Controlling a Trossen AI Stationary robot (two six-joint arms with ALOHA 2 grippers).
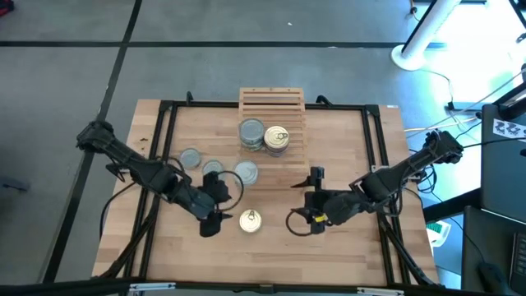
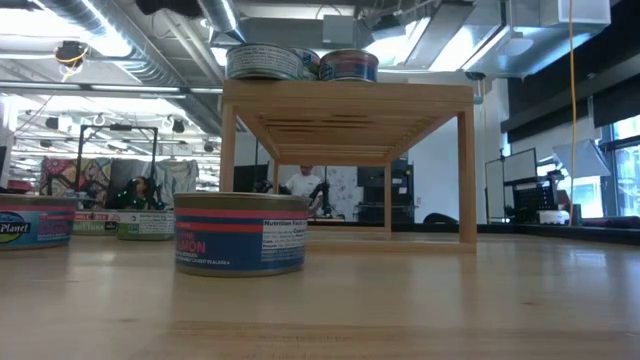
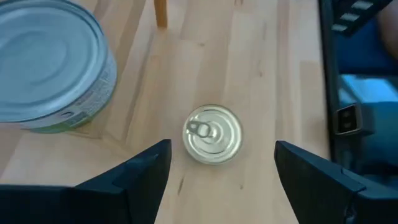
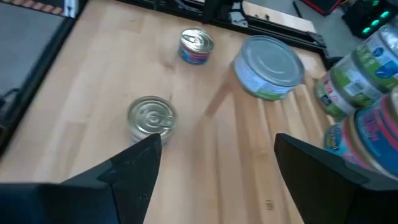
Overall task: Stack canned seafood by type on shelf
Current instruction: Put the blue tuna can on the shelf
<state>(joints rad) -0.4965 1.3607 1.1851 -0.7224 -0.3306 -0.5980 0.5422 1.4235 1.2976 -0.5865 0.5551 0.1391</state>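
The wooden slatted shelf (image 1: 272, 105) stands at the table's far middle. On it are a grey-topped tin (image 1: 251, 131) and a golden ring-pull tin (image 1: 277, 138). Three grey-topped tins (image 1: 190, 157) (image 1: 212, 168) (image 1: 245, 171) sit on the table in front of the shelf. One golden tin (image 1: 250, 219) (image 3: 212, 134) stands alone nearer the front. My left gripper (image 1: 215, 218) (image 3: 222, 152) hovers open just left of it, fingers either side in the wrist view, apart from it. My right gripper (image 1: 306, 220) (image 4: 217, 143) is open to its right.
A black frame (image 1: 164, 148) runs around the tabletop, with cables beside both arms. In the low view the nearest tin (image 2: 240, 233) shows a red and blue label, and the shelf's legs (image 2: 467, 175) stand behind it. Bare wood lies along the table's near edge.
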